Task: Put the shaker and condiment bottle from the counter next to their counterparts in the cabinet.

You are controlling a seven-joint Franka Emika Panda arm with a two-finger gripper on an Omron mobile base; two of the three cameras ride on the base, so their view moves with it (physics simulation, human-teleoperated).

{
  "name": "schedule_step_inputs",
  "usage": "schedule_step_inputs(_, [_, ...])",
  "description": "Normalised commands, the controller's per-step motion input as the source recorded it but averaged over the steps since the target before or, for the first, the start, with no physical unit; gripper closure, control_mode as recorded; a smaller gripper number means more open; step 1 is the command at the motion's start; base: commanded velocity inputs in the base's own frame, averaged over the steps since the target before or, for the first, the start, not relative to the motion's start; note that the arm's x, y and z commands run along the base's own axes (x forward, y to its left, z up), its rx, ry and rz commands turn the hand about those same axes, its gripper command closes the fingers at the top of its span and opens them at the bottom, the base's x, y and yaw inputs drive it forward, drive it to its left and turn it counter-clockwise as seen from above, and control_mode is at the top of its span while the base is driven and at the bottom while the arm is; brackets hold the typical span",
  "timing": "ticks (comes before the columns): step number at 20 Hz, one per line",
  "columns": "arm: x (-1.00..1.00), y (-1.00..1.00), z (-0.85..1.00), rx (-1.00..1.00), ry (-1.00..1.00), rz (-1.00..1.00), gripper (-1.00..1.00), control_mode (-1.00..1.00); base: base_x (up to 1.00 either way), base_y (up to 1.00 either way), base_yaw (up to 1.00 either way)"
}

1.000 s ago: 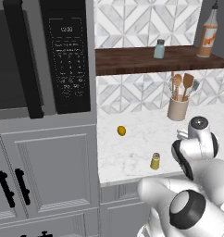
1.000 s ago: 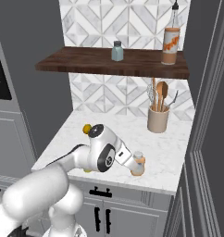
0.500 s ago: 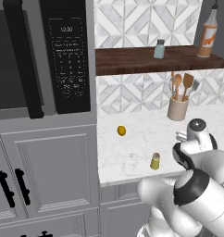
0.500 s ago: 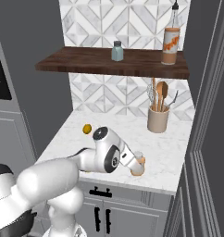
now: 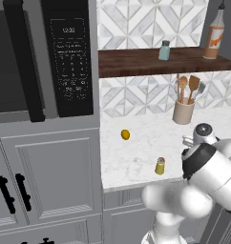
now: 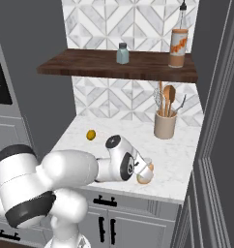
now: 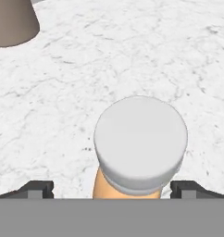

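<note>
The condiment bottle stands upright on the counter. In the hand view I look down on its greyish cap, with the pale-orange body just below. My gripper is open, and its fingertips stand on either side of the bottle without touching it. In the right base view the hand covers most of the condiment bottle near the counter's front edge. The yellow-green shaker stands alone near the front edge, left of my arm. On the cabinet stand the blue-grey shaker and the tall bottle.
A beige utensil holder with wooden spoons stands at the back of the counter, under the shelf. A small yellow lemon-like object lies mid-counter. A black microwave and tall grey cabinets close off the left; a dark wall bounds the right.
The arm's elbow and upper links have swung over while the hand stays low at the condiment bottle. The jaws remain open and nothing on the counter has moved.
</note>
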Motion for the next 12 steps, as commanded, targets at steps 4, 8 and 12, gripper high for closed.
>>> schedule_step_inputs(4, [0.11,-0.07,-0.3,0.0,0.06,-0.01,1.0,-1.0,0.0,0.0,0.0])
schedule_step_inputs(8, [0.31,-0.02,-0.11,0.0,0.01,-0.01,1.0,-1.0,0.0,0.0,0.0])
schedule_step_inputs(12, [0.31,-0.06,0.14,0.0,0.0,-0.01,1.0,-1.0,0.0,0.0,0.0])
